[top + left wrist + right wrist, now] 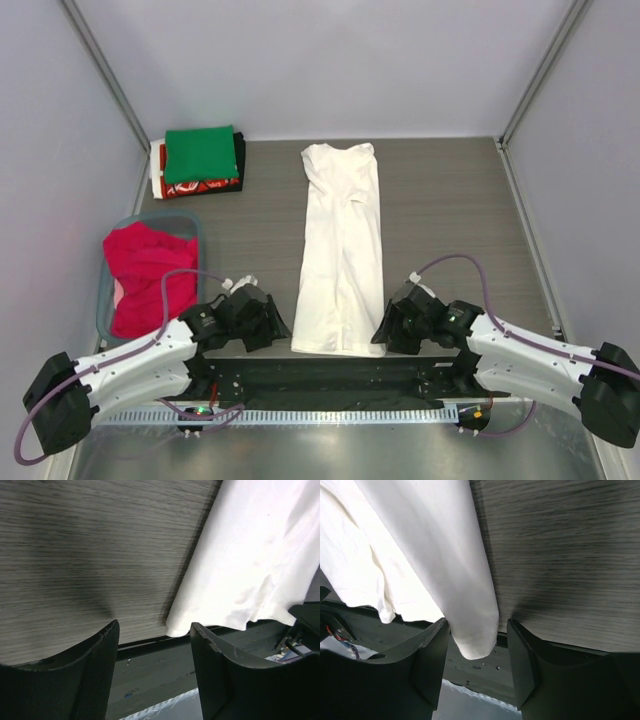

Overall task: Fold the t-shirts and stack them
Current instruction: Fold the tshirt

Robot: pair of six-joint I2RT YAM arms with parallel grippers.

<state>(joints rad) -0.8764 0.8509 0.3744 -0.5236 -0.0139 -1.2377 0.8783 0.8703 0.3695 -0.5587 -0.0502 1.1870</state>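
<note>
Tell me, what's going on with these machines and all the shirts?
Two robot arms are folding t-shirts. A white shirt lies in the middle of the table, folded lengthwise into a long narrow strip. The left gripper and the right gripper sit at its two near corners with jaws open; the right one has a corner between its fingers but has not clamped it. A stack of folded shirts, green on top, sits at the far left, and a pink shirt waits in a tub.

Pale walls (330, 60) enclose a grey woodgrain table (440, 200).
</note>
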